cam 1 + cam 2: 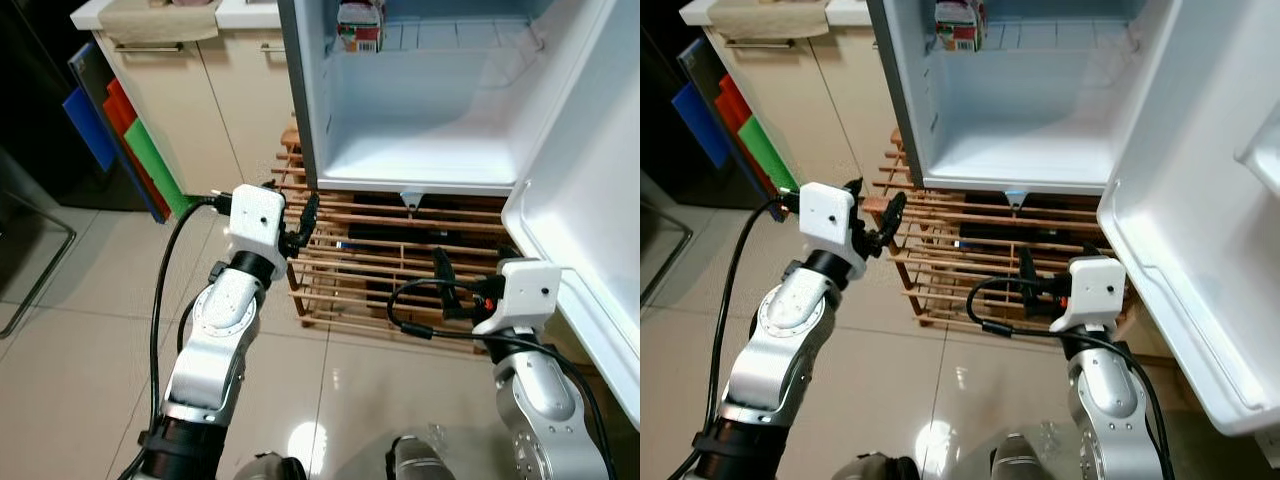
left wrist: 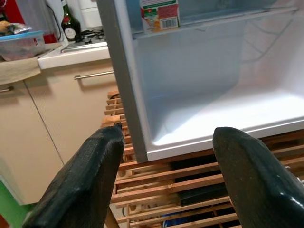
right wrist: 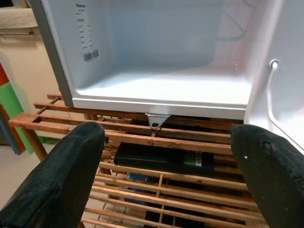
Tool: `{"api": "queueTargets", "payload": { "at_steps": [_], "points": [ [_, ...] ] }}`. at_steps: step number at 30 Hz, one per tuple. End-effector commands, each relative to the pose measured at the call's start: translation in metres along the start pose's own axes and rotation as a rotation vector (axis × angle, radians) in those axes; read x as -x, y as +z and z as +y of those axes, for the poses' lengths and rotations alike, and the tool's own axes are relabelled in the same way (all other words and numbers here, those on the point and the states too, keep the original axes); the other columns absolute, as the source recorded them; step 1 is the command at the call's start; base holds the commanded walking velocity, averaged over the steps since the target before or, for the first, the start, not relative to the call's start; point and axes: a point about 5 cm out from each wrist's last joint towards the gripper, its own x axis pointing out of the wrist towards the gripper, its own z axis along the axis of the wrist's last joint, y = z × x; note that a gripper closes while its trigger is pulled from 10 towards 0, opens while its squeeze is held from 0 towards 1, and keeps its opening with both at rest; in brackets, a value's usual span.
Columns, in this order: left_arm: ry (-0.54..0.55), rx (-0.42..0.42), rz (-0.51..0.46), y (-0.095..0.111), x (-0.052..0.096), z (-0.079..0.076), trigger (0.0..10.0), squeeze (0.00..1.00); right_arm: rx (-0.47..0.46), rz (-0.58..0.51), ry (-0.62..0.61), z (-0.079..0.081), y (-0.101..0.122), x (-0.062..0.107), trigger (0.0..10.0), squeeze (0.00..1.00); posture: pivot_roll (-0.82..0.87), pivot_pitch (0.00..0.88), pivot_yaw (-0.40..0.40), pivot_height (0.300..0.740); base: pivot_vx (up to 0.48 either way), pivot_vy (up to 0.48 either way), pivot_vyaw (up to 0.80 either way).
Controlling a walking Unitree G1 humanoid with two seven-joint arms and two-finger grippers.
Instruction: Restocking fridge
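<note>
Two tools, both empty, raised before one open fridge (image 1: pixel 420 150).

One carton (image 1: pixel 360 25) stands on the fridge's upper shelf, above and beyond both tools. Left tool (image 2: pixel 166 185) has fingers apart, near the fridge's left wall; right tool (image 3: pixel 166 180) has fingers wide apart, just before the wooden rack (image 1: pixel 400 260) under the fridge. Left wrist view adds a bench (image 2: pixel 71 50) with one bottle (image 2: pixel 70 23); right wrist view shows one dark box (image 3: pixel 161 159) in the rack.

You are looking down at a glossy beige tiled floor (image 1: pixel 90 300) that mirrors a ceiling light. Cream cabinets (image 1: pixel 200 90) under a white worktop (image 2: pixel 71 52) stand at your left, with blue, red and green boards (image 1: pixel 125 140) leaning beside them. A wooden slatted rack (image 1: pixel 380 270) stands ahead.
</note>
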Motion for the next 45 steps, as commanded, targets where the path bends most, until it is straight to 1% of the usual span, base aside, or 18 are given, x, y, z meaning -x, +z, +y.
{"api": "queueTargets", "payload": {
  "at_steps": [1,3,4,7,9,11,13,16,17,21,24,26,28,29,30,34,39,45],
  "points": [
    [0.011,-0.009,0.015,-0.004,0.001,0.001,10.0,0.00,0.002,0.006,0.013,0.003,-0.002,0.000,10.0,0.00,-0.28,0.135,0.109,0.740,0.000,0.000,-0.74],
    [0.008,-0.006,0.020,-0.005,0.001,0.000,10.0,0.00,0.004,0.004,0.010,0.003,-0.002,-0.001,10.0,0.00,-0.28,0.135,0.109,0.740,0.000,0.000,-0.75],
    [0.004,-0.018,0.026,-0.006,0.002,-0.001,10.0,0.00,0.002,0.006,0.010,0.003,-0.002,-0.001,10.0,0.00,-0.28,0.135,0.109,0.740,0.000,0.000,-0.76],
    [-0.003,-0.010,0.014,-0.004,0.000,-0.005,10.0,0.00,0.002,0.002,0.014,0.003,-0.002,-0.002,10.0,0.00,-0.28,0.136,0.109,0.740,0.000,0.000,-0.77],
    [-0.010,0.006,-0.001,0.000,-0.002,-0.006,10.0,0.00,0.004,-0.003,0.017,0.003,-0.001,-0.003,10.0,0.00,-0.28,0.135,0.107,0.740,0.000,0.000,0.00],
    [-0.024,0.039,-0.011,0.002,-0.003,-0.008,10.0,0.00,0.010,-0.006,0.018,0.003,-0.001,-0.003,10.0,0.00,-0.28,0.135,0.107,0.740,0.000,0.000,0.00],
    [-0.035,0.031,-0.009,0.002,-0.002,-0.009,10.0,0.00,0.012,-0.009,0.018,0.003,0.000,-0.002,10.0,0.00,-0.29,0.136,0.107,0.740,0.000,0.000,0.00],
    [-0.028,0.032,0.003,-0.002,-0.001,-0.008,10.0,0.00,0.010,-0.016,0.013,0.002,0.001,-0.002,10.0,0.00,-0.29,0.136,0.107,0.740,0.000,0.000,0.00],
    [-0.025,0.038,0.007,-0.002,-0.001,-0.007,10.0,0.00,0.032,-0.003,0.010,0.001,0.000,-0.002,10.0,0.00,-0.29,0.136,0.107,0.740,0.000,0.000,0.00],
    [-0.020,0.069,0.027,-0.008,0.003,-0.005,10.0,0.00,-0.006,0.007,0.007,-0.001,-0.002,0.000,10.0,0.00,-0.29,0.139,0.107,0.740,0.000,0.000,-0.71],
    [-0.006,0.100,0.068,-0.015,0.006,-0.003,10.0,0.00,-0.002,0.011,0.011,0.000,-0.003,0.000,10.0,0.00,-0.29,0.139,0.106,0.740,0.000,0.000,-0.69],
    [0.013,0.125,0.090,-0.018,0.004,-0.001,10.0,0.00,0.000,0.000,0.022,0.003,-0.002,-0.001,10.0,0.00,-0.29,0.139,0.106,0.740,0.000,0.000,0.00],
    [0.014,0.133,0.087,-0.017,0.002,-0.001,10.0,0.00,0.000,-0.002,0.029,0.004,-0.002,-0.002,10.0,0.00,-0.28,0.134,0.100,0.740,0.000,0.000,0.00],
    [0.014,0.133,0.087,-0.017,0.002,-0.001,10.0,0.00,0.000,-0.002,0.029,0.004,-0.002,-0.002,10.0,0.00,-0.28,0.134,0.100,0.740,0.000,0.000,0.00],
    [0.009,0.109,0.058,-0.012,-0.002,0.000,10.0,0.00,0.003,-0.004,0.030,0.003,-0.001,-0.004,10.0,0.00,-0.28,0.131,0.096,0.740,0.255,0.315,0.00],
    [0.001,0.059,0.005,0.000,-0.009,0.003,10.0,0.00,0.010,-0.017,0.038,0.002,0.002,-0.007,10.0,0.00,-0.28,0.126,0.092,0.740,0.326,0.325,0.00],
    [-0.010,0.031,-0.038,0.010,-0.016,0.005,10.0,0.00,0.005,-0.036,0.050,0.004,0.005,-0.009,10.0,0.00,-0.28,0.116,0.093,0.740,0.371,0.304,0.00],
    [-0.036,0.007,-0.062,0.019,-0.025,0.005,10.0,0.00,0.002,-0.037,0.052,0.005,0.004,-0.010,10.0,0.00,-0.28,0.111,0.097,0.740,0.425,0.000,0.00]
  ]
}}
